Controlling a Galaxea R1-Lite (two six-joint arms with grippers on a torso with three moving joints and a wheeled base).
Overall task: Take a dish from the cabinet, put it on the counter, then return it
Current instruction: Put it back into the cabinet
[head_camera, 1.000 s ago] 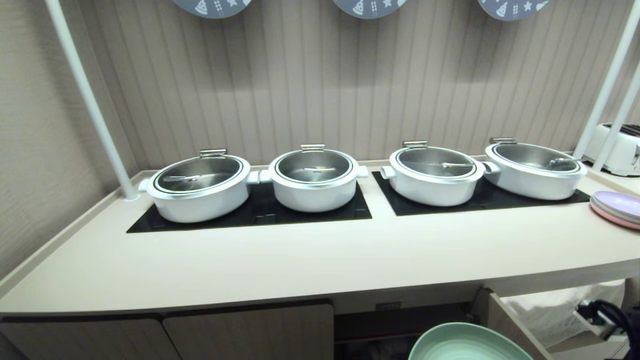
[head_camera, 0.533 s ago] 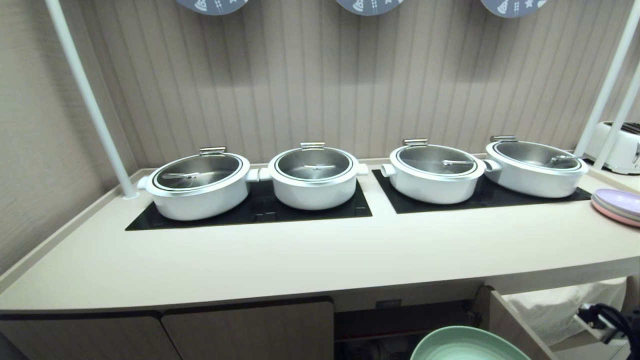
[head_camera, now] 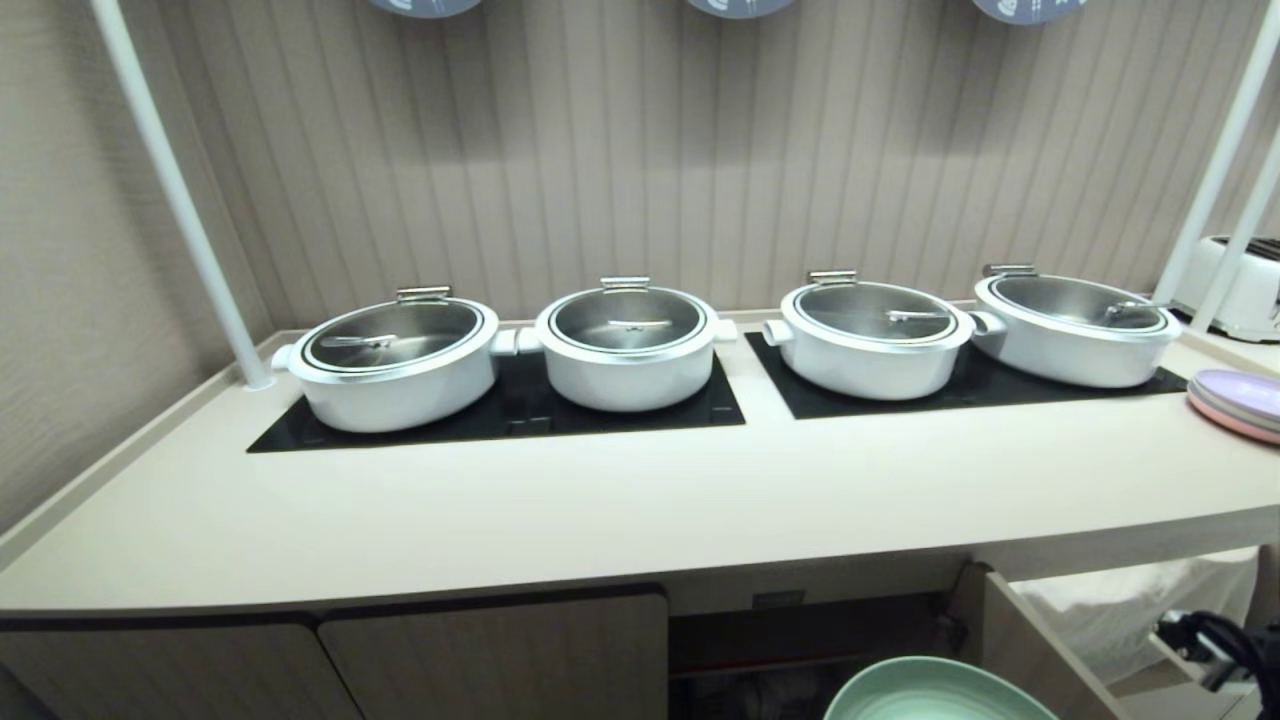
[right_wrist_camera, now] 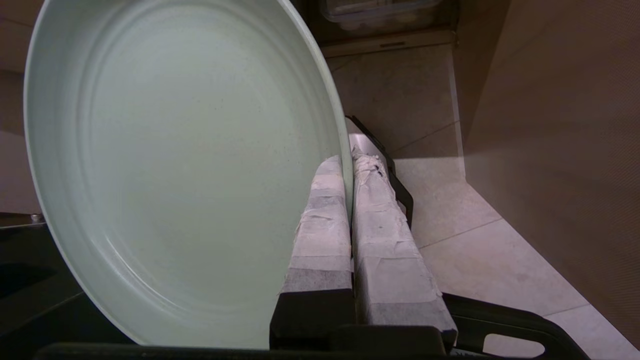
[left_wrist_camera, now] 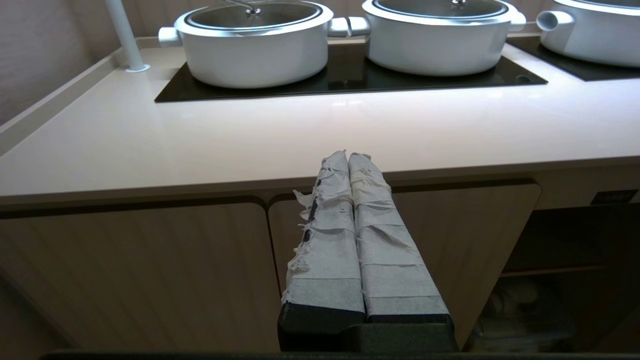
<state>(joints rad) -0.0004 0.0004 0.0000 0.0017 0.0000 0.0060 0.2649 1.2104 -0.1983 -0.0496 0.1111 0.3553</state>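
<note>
Right gripper point(right_wrist_camera: 350, 165) clamped on the dish point(right_wrist_camera: 185, 165) rim, below the counter point(head_camera: 600, 510). We should keep it level and clear the near edge while lifting.

A vertically ribbed beige wall point(head_camera: 640, 160) rises at the back, with three blue-grey round signs point(head_camera: 740, 6) cut off at its top edge. Slanted white poles point(head_camera: 170, 190) frame both sides. A white toaster point(head_camera: 1245, 290) sits far right. Pale floor tiles point(right_wrist_camera: 480, 260) lie below, softly lit.
</note>
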